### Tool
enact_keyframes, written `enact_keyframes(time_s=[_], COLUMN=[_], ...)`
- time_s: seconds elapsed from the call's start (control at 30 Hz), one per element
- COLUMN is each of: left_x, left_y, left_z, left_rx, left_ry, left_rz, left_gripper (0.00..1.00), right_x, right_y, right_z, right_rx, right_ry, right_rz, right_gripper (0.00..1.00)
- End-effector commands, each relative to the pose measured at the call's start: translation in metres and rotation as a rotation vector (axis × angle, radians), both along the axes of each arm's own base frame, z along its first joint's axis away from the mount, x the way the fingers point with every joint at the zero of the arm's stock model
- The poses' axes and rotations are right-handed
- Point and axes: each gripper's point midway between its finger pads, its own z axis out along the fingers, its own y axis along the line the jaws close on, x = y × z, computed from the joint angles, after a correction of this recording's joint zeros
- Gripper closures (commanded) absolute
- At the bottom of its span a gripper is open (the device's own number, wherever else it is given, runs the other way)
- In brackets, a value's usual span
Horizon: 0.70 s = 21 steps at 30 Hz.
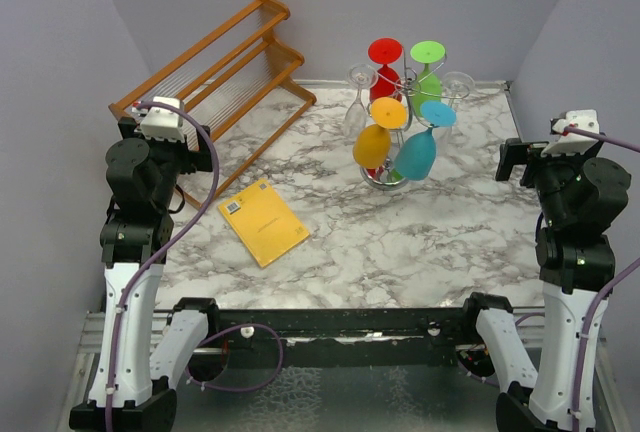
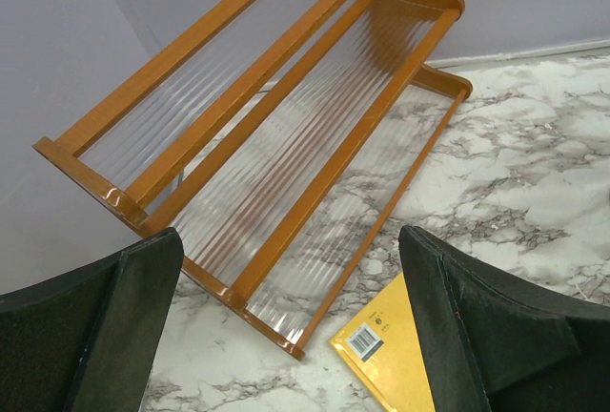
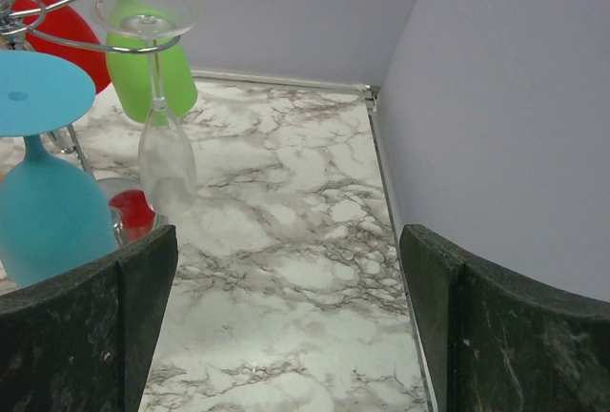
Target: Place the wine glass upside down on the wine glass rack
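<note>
— Claws: how are they set?
— Both are spread wide. The left claw [image 2: 289,236] and the right claw [image 3: 289,231] are each held above the marble surface [image 3: 286,269].
— Where is the wine glass rack [image 1: 407,87] seen?
— It is seen ahead and left of the right claw, well apart from it. A clear wine glass [image 3: 164,154] is hung on it bowl down, beside a teal glass [image 3: 48,212]. A wooden rack [image 2: 286,145] and a yellow envelope [image 2: 386,364] are seen ahead of the left claw.

Left hand [image 2: 291,240], right hand [image 3: 288,236] wide open, empty, held aloft.
</note>
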Motion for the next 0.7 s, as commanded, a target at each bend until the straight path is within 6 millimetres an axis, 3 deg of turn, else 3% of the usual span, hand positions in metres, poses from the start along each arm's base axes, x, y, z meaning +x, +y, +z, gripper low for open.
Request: enact_keyframes(time_s=[0.0,0.13,0.43,0.67], left_x=[-0.003,-0.008,-0.024,-0.031], left_y=[0.008,0.004,0.006,0.011], left_z=[0.003,0.006,0.013,0.008], left_rx=[0.006,0.005,0.023,0.029], left_ry=[-0.018,-0.028,-0.048,-0.038], left_rz=[0.034,0.016,0.016,0.044], left_gripper=[0.01,0.01,0.01,0.01], right_x=[-0.002,-0.006,-0.017,-0.020], right_y=[0.016,0.030,0.030,0.028], right_z=[-0.003,-0.008,0.002,-0.003], right_rx=[-0.015,-0.047,-0.093,-0.106], right_ry=[0.010,0.027,0.014,0.016], right_rz=[0.099,0.188,0.193,0.180], right_gripper=[0.00,0.00,0.01,0.00])
